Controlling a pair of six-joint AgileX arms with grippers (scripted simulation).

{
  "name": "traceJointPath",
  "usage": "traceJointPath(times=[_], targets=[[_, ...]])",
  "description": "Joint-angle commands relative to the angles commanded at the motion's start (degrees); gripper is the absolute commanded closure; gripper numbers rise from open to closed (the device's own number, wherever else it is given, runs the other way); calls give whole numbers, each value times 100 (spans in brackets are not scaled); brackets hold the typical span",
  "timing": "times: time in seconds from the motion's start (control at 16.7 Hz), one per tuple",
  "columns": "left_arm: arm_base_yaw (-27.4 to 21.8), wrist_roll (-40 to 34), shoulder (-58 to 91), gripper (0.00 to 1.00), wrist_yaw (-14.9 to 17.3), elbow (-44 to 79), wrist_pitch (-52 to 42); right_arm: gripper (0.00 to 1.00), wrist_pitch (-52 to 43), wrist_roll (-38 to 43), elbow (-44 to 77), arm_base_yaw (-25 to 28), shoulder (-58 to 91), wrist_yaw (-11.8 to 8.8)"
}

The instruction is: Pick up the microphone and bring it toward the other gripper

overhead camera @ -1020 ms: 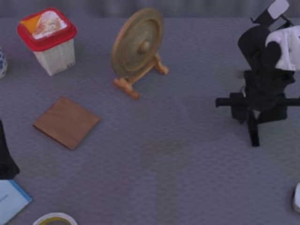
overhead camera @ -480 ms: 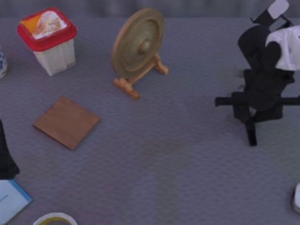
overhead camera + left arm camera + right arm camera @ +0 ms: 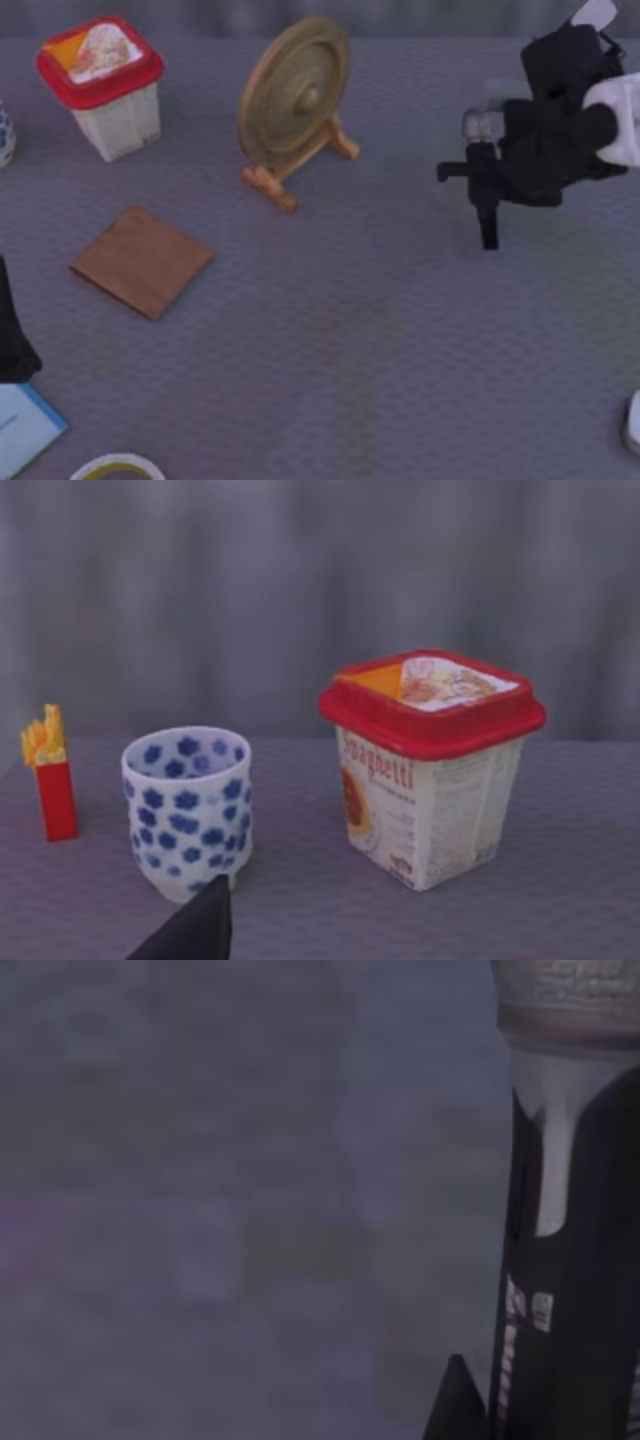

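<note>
I am holding the microphone (image 3: pixel 487 190) in my right gripper (image 3: pixel 497 178), fingers clamped on its black handle, at the table's right, just off the cloth. Silver mesh head (image 3: pixel 474 124) pointing away from me, stick end toward me. I judge it light, stiff and smooth, so slippery; the mid-handle hold is leaving the lower stick free for the other gripper. My left gripper (image 3: pixel 14 345) is sitting parked at the left edge; fingers unreadable. Counting: one microphone, one wooden tile (image 3: pixel 141 260), one spaghetti tub (image 3: pixel 103 84), one patterned cup (image 3: pixel 189 809).
</note>
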Motion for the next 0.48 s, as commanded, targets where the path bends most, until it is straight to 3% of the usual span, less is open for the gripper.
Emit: traceJointPath(times=[0.48], targets=[[0,0,0,0,0,0,0,100,4263,-765,-1233,-50,-916,-1426]])
